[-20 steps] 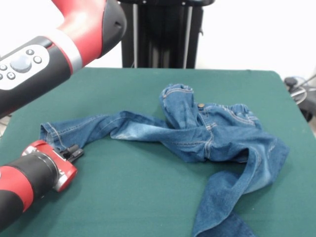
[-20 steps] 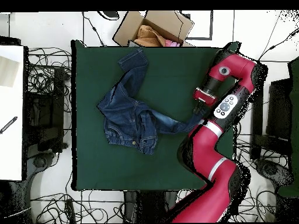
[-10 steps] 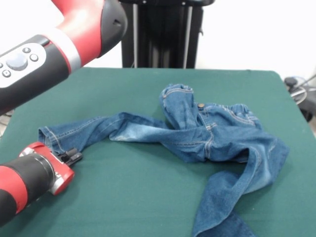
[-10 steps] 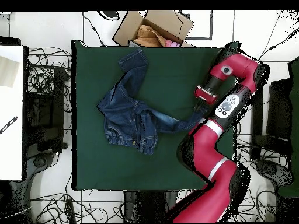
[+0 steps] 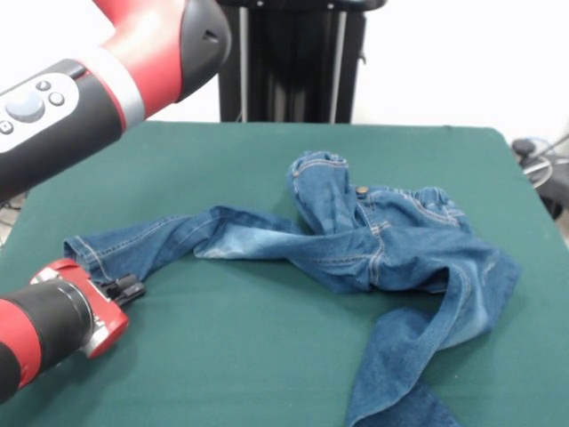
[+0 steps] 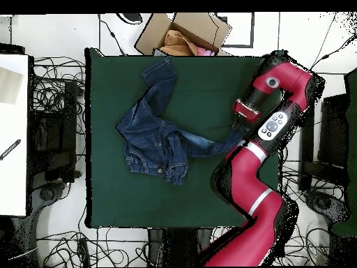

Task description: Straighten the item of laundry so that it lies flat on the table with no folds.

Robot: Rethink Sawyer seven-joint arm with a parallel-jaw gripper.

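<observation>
Hand [image 5: 127,288] pinching jeans [image 5: 382,240] leg hem, fingertips visible beside denim, lower leg cropped

An open cardboard box [image 6: 184,32] sits just beyond one short edge of the counter, holding crumpled orange-tan cloth [image 6: 178,45] and a bit of pink. Tangled cables [image 6: 54,91] cover the floor on both long sides. A white surface [image 6: 14,132] lies along one edge of the overhead view, with a dark pen-like object [image 6: 10,149] on it.
</observation>
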